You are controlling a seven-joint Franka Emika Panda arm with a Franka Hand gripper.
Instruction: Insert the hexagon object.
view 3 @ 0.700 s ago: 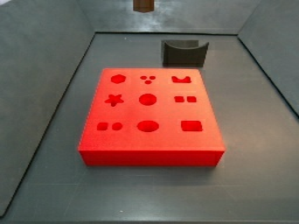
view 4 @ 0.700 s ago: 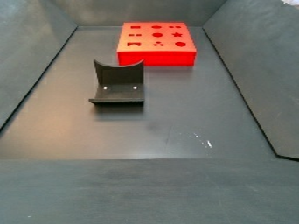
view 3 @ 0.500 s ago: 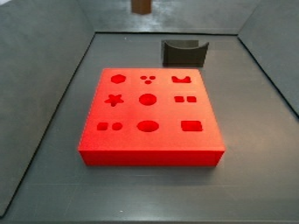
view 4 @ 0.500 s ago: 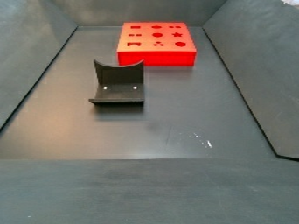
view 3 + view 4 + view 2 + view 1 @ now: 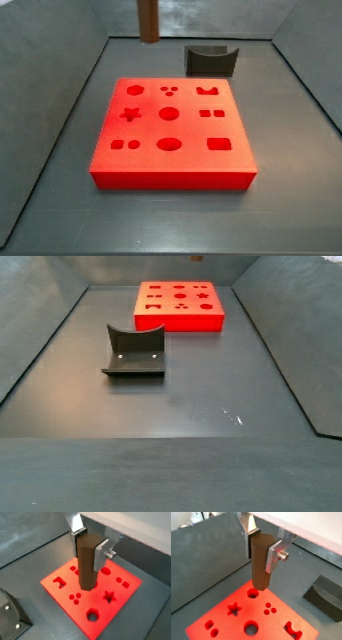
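Note:
My gripper (image 5: 261,546) is shut on the hexagon object (image 5: 260,562), a long dark reddish-brown peg held upright between the silver fingers, as both wrist views show (image 5: 87,567). The peg hangs in the air above the red block (image 5: 234,621), which has several shaped holes in its top. Its lower end is over a hole (image 5: 252,593) near one corner of the block. In a side view only the peg's lower part (image 5: 148,20) shows, at the top edge and high above the far side of the block (image 5: 174,165). The fingers are out of frame there.
The dark fixture (image 5: 211,60) stands on the floor behind the red block, apart from it, and shows in the other views too (image 5: 134,351) (image 5: 12,614). Grey walls enclose the dark floor (image 5: 201,396).
In the side view the peg has come lower and shifted left. More of it shows below the top edge. The block and fixture have not moved.

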